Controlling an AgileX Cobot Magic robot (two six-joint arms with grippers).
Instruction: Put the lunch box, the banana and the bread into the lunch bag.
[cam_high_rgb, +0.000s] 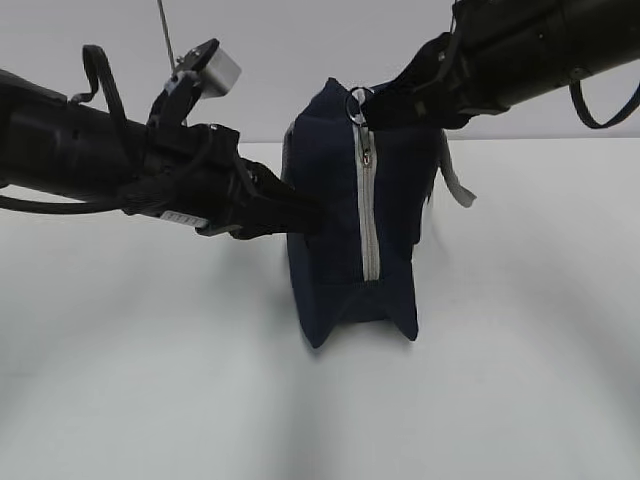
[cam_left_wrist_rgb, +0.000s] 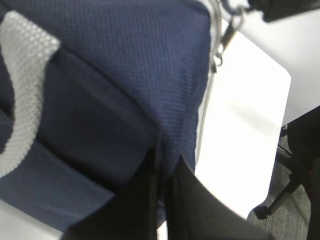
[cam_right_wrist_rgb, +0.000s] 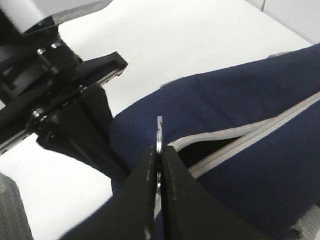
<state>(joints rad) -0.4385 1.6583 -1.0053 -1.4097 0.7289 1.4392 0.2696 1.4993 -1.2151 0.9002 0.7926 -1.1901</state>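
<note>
The right pincer (cam_right_wrist_rgb: 159, 165) is squeezed tight on the metal ring pull (cam_right_wrist_rgb: 159, 135) at the top of the grey zipper (cam_high_rgb: 368, 200). The left pincer (cam_left_wrist_rgb: 161, 175) pinches the blue cloth on the side of the lunch bag (cam_high_rgb: 330, 200). The bag is held up above the white counter (cam_high_rgb: 150, 380).

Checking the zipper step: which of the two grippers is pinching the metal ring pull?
The right gripper: its closed jaws clamp the ring pull at the top of the lunch bag. The left gripper pinches navy fabric on the bag's side instead.
</note>
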